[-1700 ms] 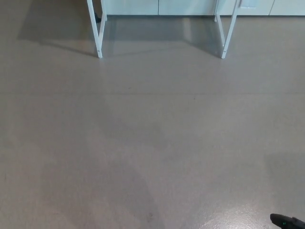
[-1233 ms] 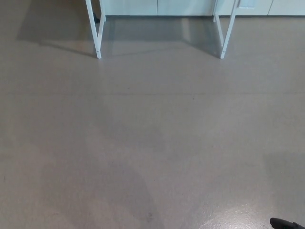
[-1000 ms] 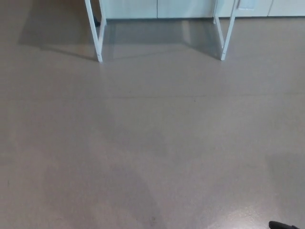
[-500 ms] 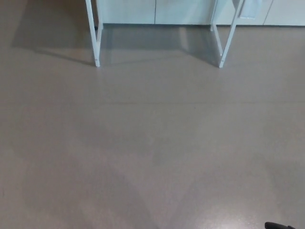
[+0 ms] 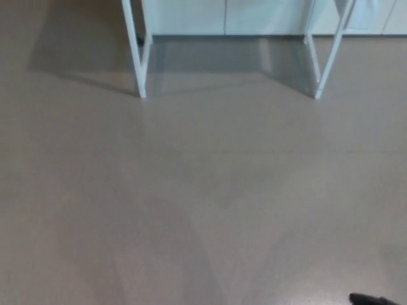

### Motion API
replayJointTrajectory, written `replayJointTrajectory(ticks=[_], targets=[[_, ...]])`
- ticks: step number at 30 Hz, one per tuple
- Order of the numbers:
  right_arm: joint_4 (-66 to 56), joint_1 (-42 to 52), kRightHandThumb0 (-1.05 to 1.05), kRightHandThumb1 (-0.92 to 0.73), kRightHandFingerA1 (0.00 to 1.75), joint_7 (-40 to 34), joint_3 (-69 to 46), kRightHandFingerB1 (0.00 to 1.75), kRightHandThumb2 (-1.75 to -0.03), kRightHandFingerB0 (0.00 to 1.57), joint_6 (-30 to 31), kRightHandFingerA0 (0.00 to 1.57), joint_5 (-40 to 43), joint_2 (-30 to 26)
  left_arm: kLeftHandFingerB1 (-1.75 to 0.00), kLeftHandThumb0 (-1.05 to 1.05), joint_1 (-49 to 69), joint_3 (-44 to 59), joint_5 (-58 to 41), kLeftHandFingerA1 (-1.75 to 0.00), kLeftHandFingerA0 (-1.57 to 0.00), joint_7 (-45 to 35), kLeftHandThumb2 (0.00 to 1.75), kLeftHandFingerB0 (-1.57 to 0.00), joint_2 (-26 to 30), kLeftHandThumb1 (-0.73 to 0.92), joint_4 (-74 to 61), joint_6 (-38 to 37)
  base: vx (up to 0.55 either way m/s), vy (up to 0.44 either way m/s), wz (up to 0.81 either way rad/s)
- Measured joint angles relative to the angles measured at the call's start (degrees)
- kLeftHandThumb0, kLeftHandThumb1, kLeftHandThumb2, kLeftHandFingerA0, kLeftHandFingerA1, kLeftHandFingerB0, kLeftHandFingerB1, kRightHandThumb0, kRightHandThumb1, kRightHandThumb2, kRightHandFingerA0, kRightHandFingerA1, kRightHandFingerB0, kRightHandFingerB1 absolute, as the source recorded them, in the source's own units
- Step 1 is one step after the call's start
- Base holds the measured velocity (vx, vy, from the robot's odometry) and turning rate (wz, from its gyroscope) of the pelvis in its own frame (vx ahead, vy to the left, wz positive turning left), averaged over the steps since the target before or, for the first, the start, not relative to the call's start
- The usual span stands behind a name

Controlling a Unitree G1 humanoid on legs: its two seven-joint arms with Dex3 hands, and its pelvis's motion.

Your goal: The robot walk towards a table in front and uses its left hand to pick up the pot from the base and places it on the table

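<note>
Since the earlier frame the whole view has shifted, so the camera has moved and not the furniture. The table's supports now sit lower and further right in the picture, and slightly wider apart.

1. Pot: not visible. Its position cannot be determined, because the table top lies above the upper edge of the picture.
2. Table [image 5: 135, 57]: only the supports show. Count: two white leg frames, the left frame and the right frame [image 5: 329, 57]. Each frame shows two bars that meet at the floor.
3. Left hand: out of view.
4. Right hand [image 5: 372, 298]: one small black sliver at the bottom right edge, apparently part of this hand. Too little shows to tell whether it is spread, closed or holding anything.
5. Floor [image 5: 203, 190]: plain grey-brown and level. Count of shadows: more than two, one under the table between the frames, one left of the left frame and faint broad ones in the foreground.
6. Cabinets [image 5: 184, 16]: white fronts along the back, behind the table. Two fronts show between the frames, split by one vertical seam.
7. Pale panel [image 5: 365, 16]: one, at the top right, just beside the right frame.
</note>
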Motion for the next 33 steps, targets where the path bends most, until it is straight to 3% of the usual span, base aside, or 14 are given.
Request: replayJointTrajectory(ticks=[19, 33], targets=[[1.47, -1.03, -0.08, -0.54, 0.44, -0.93, 1.87, 0.4, -0.55, 0.42, -1.51, 0.56, -0.99, -0.3, -0.49, 0.02, 0.08, -0.5, -0.03, -0.55, -0.28, 0.2, 0.88, -0.17, 0.68, 0.43, 0.12, -0.72, 0.18, 0.061, -0.05], [2.73, -0.73, -0.08, -0.55, 0.44, -2.62, 3.67, 0.4, -0.55, 0.42, -3.01, 0.58, -2.97, -1.77, -0.52, 0.02, 0.92, -1.16, -0.02, -0.57, -0.34, 0.56, 0.87, -0.25, 0.35, 0.41, 0.41, -0.86, 0.2, -0.102, 0.08]])
